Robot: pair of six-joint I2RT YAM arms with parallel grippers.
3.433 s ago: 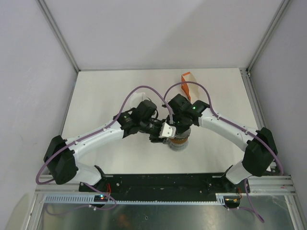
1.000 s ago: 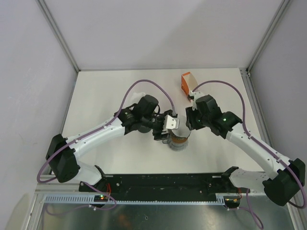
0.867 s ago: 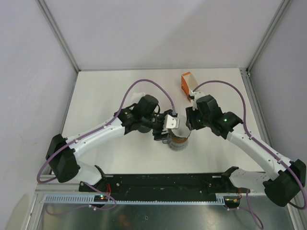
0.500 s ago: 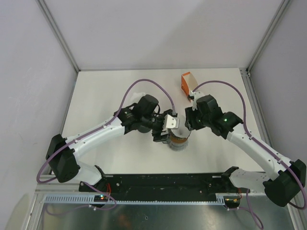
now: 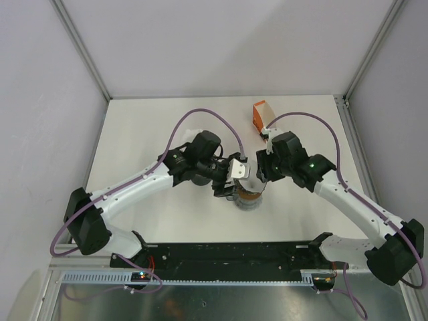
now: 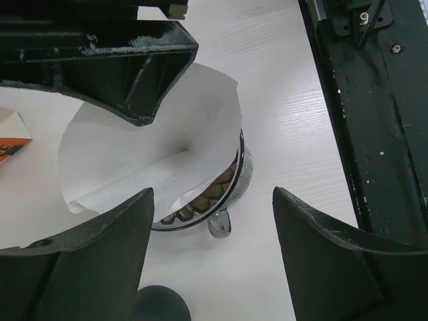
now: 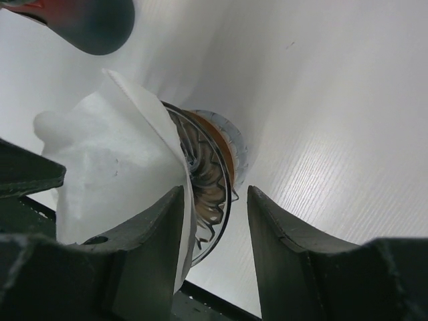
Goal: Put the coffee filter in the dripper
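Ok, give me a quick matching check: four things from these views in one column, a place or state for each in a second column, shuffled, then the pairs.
Column one:
1 coffee filter
2 dripper
3 orange box
4 left gripper

Column two:
A at the far side of the table, beyond the dripper
B jaws open, at the coffee filter
C white paper, opened out, its edge above the dripper's rim
D ribbed inside, with the coffee filter in it

Pairs: 1-C, 2-D, 3-A, 4-B
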